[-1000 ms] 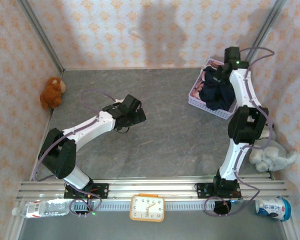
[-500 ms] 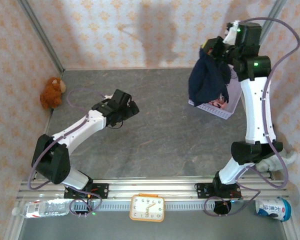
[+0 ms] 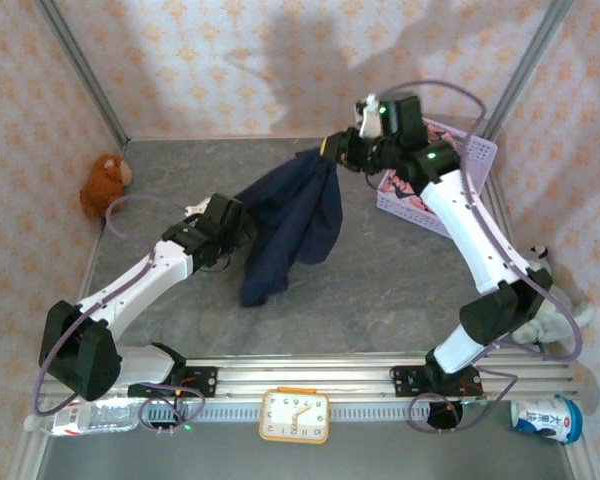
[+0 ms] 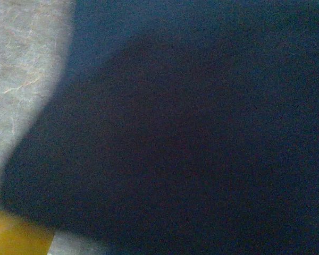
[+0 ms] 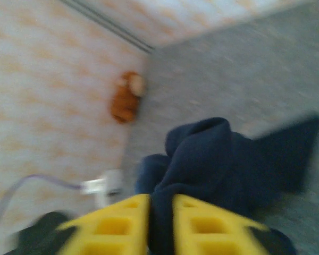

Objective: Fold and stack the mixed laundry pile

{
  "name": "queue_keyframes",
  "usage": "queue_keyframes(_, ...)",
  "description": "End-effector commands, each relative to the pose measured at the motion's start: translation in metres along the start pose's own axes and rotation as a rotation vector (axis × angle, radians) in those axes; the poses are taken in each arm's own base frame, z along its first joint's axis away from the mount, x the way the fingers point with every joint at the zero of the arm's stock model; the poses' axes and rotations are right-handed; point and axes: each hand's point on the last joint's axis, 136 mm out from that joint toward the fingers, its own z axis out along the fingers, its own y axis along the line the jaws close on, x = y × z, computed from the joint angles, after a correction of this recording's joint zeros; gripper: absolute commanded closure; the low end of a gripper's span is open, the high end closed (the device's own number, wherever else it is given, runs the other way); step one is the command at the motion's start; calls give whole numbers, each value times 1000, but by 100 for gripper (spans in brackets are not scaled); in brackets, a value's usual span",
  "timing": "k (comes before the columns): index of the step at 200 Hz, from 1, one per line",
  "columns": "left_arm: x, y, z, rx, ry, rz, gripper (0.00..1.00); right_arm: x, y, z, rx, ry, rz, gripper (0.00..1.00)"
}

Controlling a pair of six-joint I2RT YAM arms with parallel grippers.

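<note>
Top external view: the right gripper [image 3: 332,150] is raised over the far middle of the grey table [image 3: 380,280], its jaws pinching the top of the navy garment [image 3: 290,215]. The garment hangs from that grip and spreads down toward the near left, and its lowest end lies on the table near the centre. The left gripper [image 3: 238,228] sits just beside the garment's left edge; whether it touches the cloth cannot be told from here.

At the far right stands the lavender basket [image 3: 470,155], with the pink garment [image 3: 405,190] inside it, well apart from the navy one. A brown plush toy [image 3: 105,183] leans at the far left wall.

In the right wrist view, 2 yellow fingers [image 5: 111,223] stand close together with a bunched fold of navy cloth clamped between them.

In the left wrist view, dark navy fabric covers most of the picture, blurred and close, with bare table at the left. 1 yellow finger [image 4: 10,234] shows in the near left corner. The left jaws are spread wide, gripping nothing.
</note>
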Motion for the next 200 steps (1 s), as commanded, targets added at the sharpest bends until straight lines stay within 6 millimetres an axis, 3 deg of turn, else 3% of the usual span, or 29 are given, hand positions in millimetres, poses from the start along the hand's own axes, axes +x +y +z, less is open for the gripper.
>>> queue_keyframes(1,3,22,-1,-54,-20,-35,0,7,-68,22,215,-41,-3,63)
queue_keyframes(17,11,30,1,-67,-7,-30,0,24,-112,27,374,-18,-2,53)
queue_keyframes(36,19,42,4,-96,6,-23,0,51,-134,29,433,53,9,49)
queue_keyframes(64,20,60,6,-142,-21,-20,0,105,-145,35,422,175,-23,46)
queue_keyframes(99,20,78,19,-209,-18,-19,0,192,-151,53,360,389,-50,46)
queue_keyframes(130,18,78,36,-237,-9,2,4,241,-154,69,335,512,-109,46)
queue_keyframes(160,17,83,61,-280,9,-17,22,259,-183,78,422,576,-137,46)
queue_keyframes(176,20,76,73,-269,37,-5,31,264,-193,84,444,594,-139,51)
queue_keyframes(188,20,68,78,-260,56,9,45,263,-201,87,478,591,-144,63)
queue_keyframes(200,16,63,78,-254,56,21,68,258,-206,88,512,573,-157,77)
